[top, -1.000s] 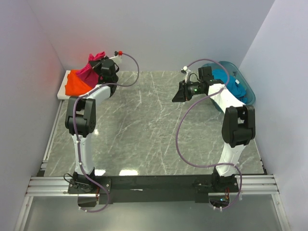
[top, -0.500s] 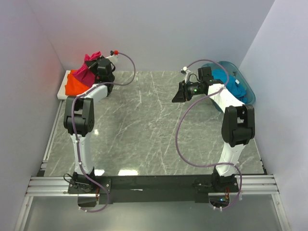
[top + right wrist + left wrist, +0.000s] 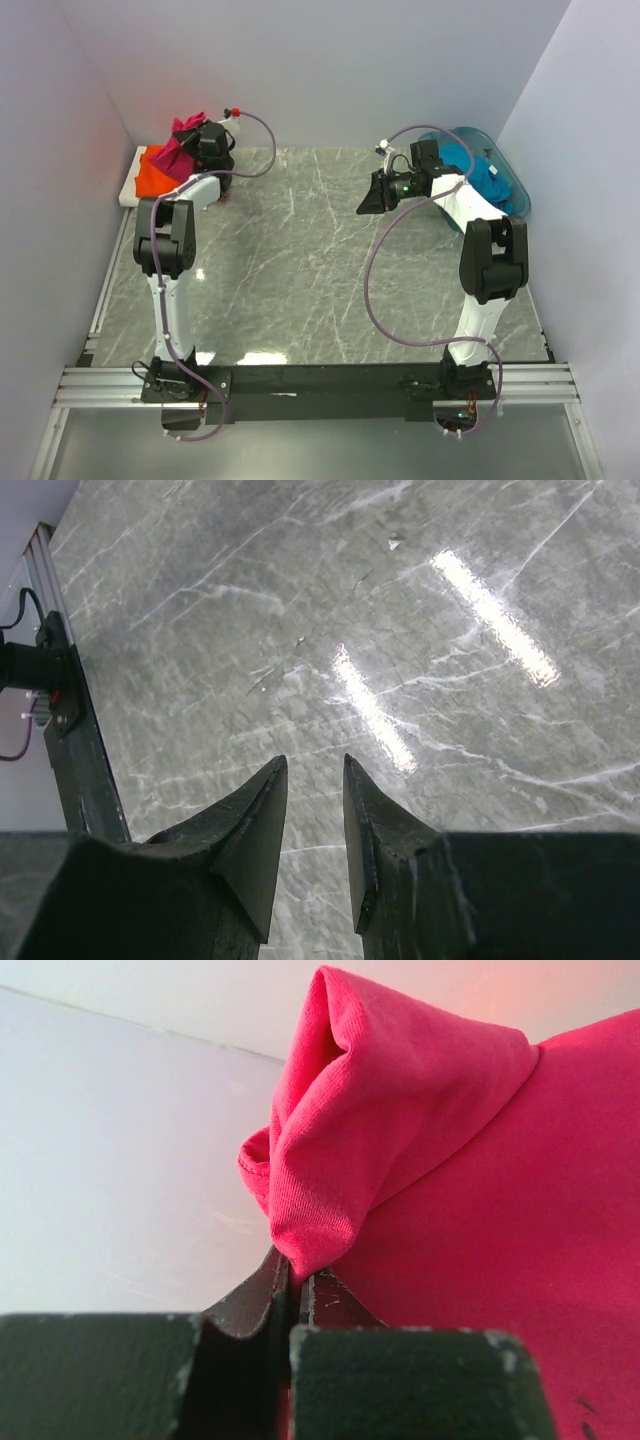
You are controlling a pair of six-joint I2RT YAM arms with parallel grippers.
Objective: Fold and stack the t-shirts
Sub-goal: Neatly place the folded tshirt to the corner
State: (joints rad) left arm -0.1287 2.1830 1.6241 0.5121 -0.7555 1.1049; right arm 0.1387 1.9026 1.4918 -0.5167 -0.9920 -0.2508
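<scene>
Magenta-red t-shirt [image 3: 430, 1170] bunched at table's [image 3: 300, 260] 10 o'clock corner, by orange t-shirt [image 3: 150, 176]. L gripper [image 3: 293, 1278] pinched tight on its fold. Teal-blue t-shirt [image 3: 478, 165] in basket [image 3: 517, 190] at 2 o'clock. R gripper [image 3: 312, 780] part-open w/ nothing held, over table.

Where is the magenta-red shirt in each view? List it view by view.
Top external: magenta-red shirt, far left corner, above the orange shirt.
Left wrist: fills centre and right.
Right wrist: not in it.
Shared landmark: left gripper, shut on its fold.
</scene>
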